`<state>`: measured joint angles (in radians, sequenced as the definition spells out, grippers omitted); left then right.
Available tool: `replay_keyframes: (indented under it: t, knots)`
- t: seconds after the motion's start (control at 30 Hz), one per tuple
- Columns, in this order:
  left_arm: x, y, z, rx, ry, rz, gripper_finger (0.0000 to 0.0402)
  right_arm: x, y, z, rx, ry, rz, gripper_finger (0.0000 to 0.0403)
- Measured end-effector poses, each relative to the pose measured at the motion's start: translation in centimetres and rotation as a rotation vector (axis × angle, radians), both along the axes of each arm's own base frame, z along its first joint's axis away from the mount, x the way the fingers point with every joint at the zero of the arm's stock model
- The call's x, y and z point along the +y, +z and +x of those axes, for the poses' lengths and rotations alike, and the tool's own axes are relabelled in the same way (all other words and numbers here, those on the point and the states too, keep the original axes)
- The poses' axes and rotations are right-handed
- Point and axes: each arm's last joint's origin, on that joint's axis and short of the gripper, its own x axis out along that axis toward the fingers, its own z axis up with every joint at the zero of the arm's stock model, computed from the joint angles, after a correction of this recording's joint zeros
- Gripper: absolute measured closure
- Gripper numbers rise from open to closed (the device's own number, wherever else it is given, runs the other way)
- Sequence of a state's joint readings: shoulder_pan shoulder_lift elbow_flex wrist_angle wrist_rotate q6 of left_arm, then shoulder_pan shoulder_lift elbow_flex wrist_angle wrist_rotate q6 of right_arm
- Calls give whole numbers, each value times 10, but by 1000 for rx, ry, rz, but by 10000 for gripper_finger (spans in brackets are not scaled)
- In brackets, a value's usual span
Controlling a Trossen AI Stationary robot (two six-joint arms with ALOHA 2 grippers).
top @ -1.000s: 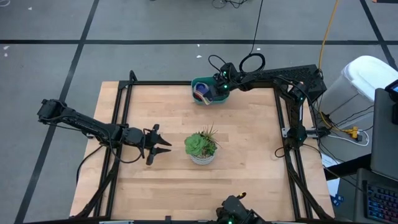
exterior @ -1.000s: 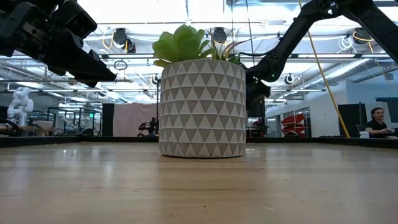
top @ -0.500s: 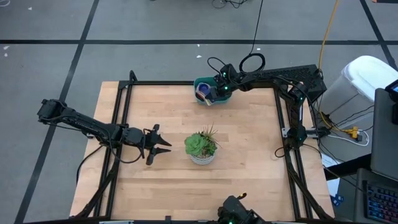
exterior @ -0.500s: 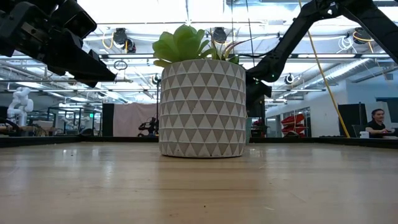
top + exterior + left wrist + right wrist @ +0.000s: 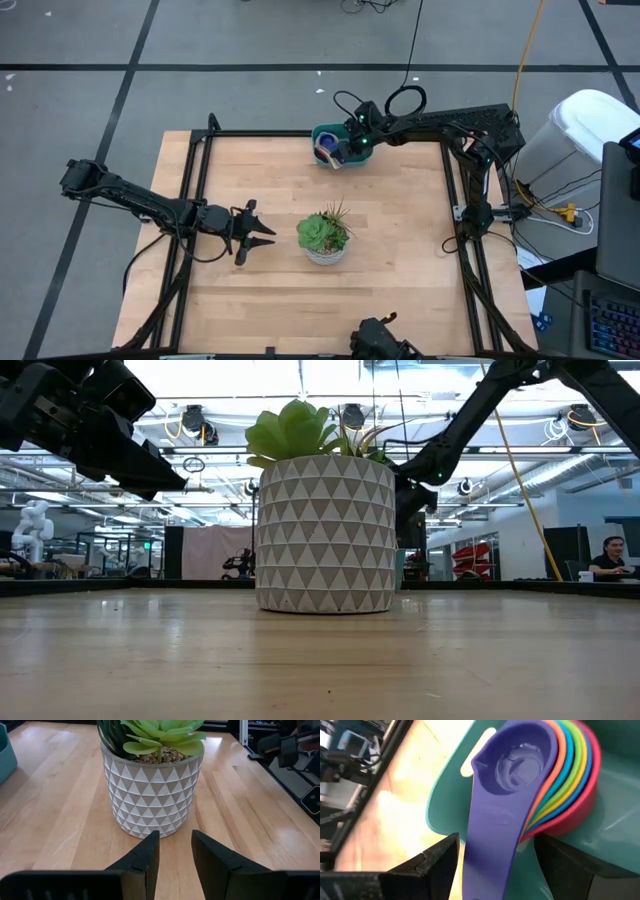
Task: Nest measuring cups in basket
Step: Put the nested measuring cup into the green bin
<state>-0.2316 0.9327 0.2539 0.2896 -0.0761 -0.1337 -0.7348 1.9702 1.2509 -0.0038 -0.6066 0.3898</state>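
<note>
- The measuring cups (image 5: 545,780) sit nested as one stack inside the teal basket (image 5: 445,805), purple cup innermost, then orange, teal-blue, green, yellow, blue and red rims fanning outward around it.
- Their flat handles overlap and point out over the basket's rim; the purple handle (image 5: 487,845) lies on top, running between the right claw's (image 5: 495,857) two dark fingers.
- Those fingers stand spread to either side of the handle, with a gap showing on each side, so the claw pinches nothing as far as can be seen.
- Handling, as a judgement: thin, stiff plastic, very light, glossy and likely slippery. The stacked handles give the best hold, taken flat across their width; squeezing a round rim would probably make a cup pop out or tip the stack.
- The basket looks light too, so any sideways drag on the handles may slide it along the worktop (image 5: 400,250).
- From above, the basket (image 5: 325,135) stands at the worktop's 12 o'clock edge, with the right claw (image 5: 345,148) over it.
- The potted succulent (image 5: 323,237) stands near the worktop's centre, well apart from the basket.
- The left claw (image 5: 262,232) waits at the plant's 9 o'clock, its fingers (image 5: 142,860) slightly parted and empty, raised off the worktop.
</note>
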Motion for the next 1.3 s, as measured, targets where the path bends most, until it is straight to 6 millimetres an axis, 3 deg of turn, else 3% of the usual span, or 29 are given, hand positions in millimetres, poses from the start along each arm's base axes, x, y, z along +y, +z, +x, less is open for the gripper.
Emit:
replay_keyframes:
  t: [0.23, 1.3]
  knots:
    - [0, 0, 0, -1, 0, 0, 284, 6, 12, -2, 38, 9, -74, 151]
    - [0, 0, 0, 2, -4, -8, 284, 12, 20, 6, 6, 162, -334, 151]
